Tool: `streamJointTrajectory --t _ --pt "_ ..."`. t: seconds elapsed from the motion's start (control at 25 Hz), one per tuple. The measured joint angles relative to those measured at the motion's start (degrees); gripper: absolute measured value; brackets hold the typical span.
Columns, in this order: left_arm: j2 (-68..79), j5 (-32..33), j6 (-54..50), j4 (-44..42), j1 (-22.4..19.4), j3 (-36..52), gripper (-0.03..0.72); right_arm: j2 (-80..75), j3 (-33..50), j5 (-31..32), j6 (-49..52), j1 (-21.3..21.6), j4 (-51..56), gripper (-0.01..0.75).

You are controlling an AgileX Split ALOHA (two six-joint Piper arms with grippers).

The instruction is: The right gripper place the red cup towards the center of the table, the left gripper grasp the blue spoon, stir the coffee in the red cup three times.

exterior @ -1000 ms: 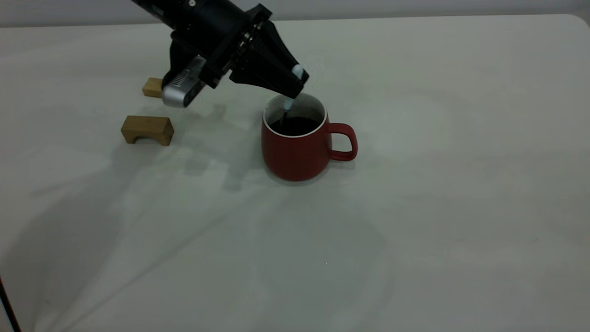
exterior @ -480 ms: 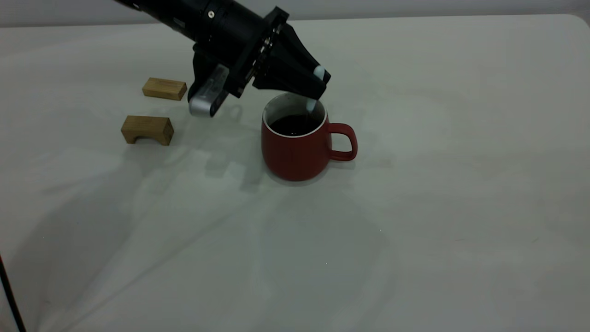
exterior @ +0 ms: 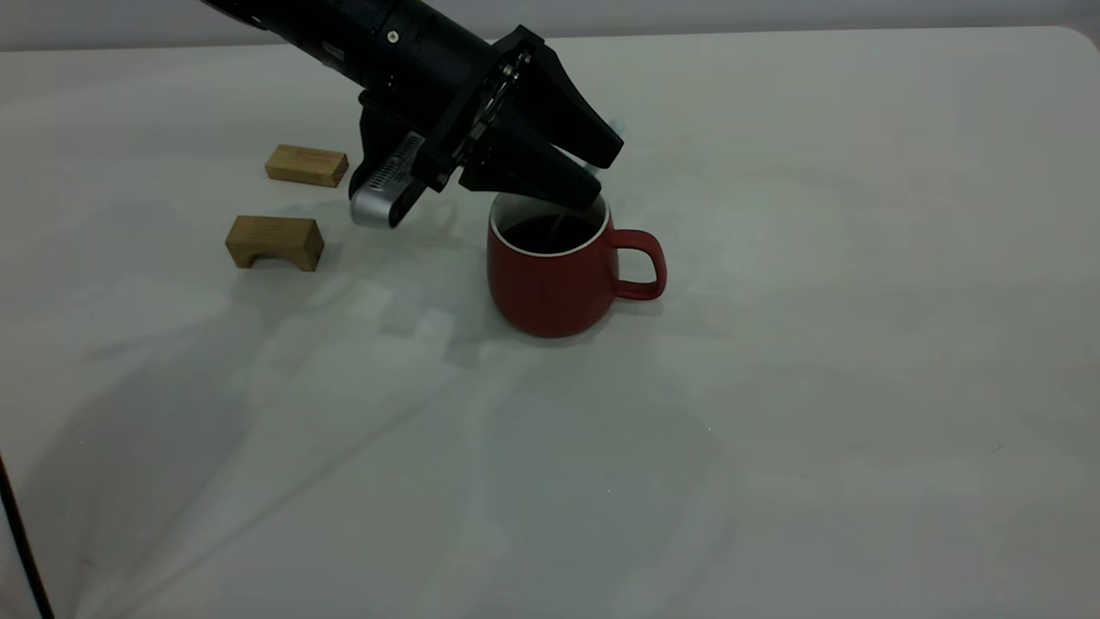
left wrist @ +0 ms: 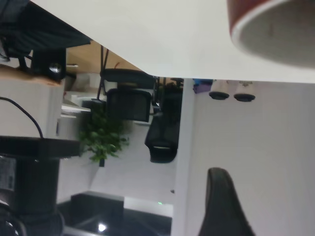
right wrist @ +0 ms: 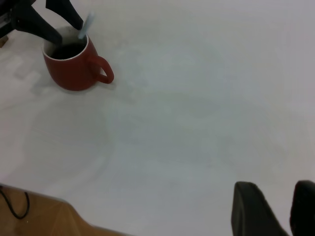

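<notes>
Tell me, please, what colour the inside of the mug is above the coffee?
White, matching its rim; the outside of the mug is dark red. The exterior view shows it best.

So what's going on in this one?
The left gripper has let go of the blue spoon in the red cup, with the spoon's lower end dipped into the coffee. The cup stands upright near the middle of the table, handle away from the arm. The right gripper is off to the side above bare table, holding nothing. Two wooden blocks sit to the left of the cup, untouched.
</notes>
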State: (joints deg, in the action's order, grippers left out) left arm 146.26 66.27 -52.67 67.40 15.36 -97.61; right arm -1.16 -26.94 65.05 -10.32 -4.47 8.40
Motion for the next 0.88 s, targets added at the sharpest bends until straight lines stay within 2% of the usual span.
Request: streamJointTrajectory --t 0.16,0.56,0.64,0.72,0.88 --pt "-2.98 0.04 0.00 -10.88 0.04 -2.59 0.551 0.00 0.00 0.00 0.00 0.00 0.00 0.237" --pt "-29.51 0.63 -0.79 -50.90 0.04 -4.84 0.552 0.00 0.00 0.00 0.00 0.00 0.00 0.238" --pt "-35.70 0.63 3.20 -59.01 0.04 -4.84 0.552 0.00 0.00 0.00 0.00 0.00 0.00 0.238" --pt "-42.28 0.63 11.69 -65.28 0.04 -4.84 0.554 0.00 0.00 0.00 0.00 0.00 0.00 0.238" --pt "-53.06 0.63 25.40 -71.18 0.04 -3.65 0.554 0.00 0.00 0.00 0.00 0.00 0.00 0.238"
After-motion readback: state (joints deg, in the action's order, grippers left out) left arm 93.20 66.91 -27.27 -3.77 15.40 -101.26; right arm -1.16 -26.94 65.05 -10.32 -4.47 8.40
